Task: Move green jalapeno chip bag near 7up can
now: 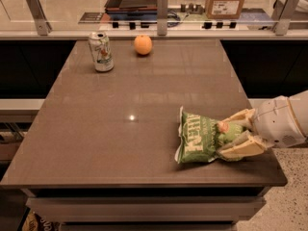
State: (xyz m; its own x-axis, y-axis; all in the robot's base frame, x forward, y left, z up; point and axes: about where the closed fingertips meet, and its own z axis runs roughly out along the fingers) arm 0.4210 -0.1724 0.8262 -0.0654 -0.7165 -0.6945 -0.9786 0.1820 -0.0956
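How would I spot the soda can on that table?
On the brown table, look to the far left corner, away from the gripper clasping the green jalapeno chip bag at the near right. The 7up can stands upright left of the orange: a silver-white cylinder, not round fruit.

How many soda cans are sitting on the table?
1. The 7up can stands far left on the table, near the orange. The gripper, at the near right, is shut on the green jalapeno chip bag.
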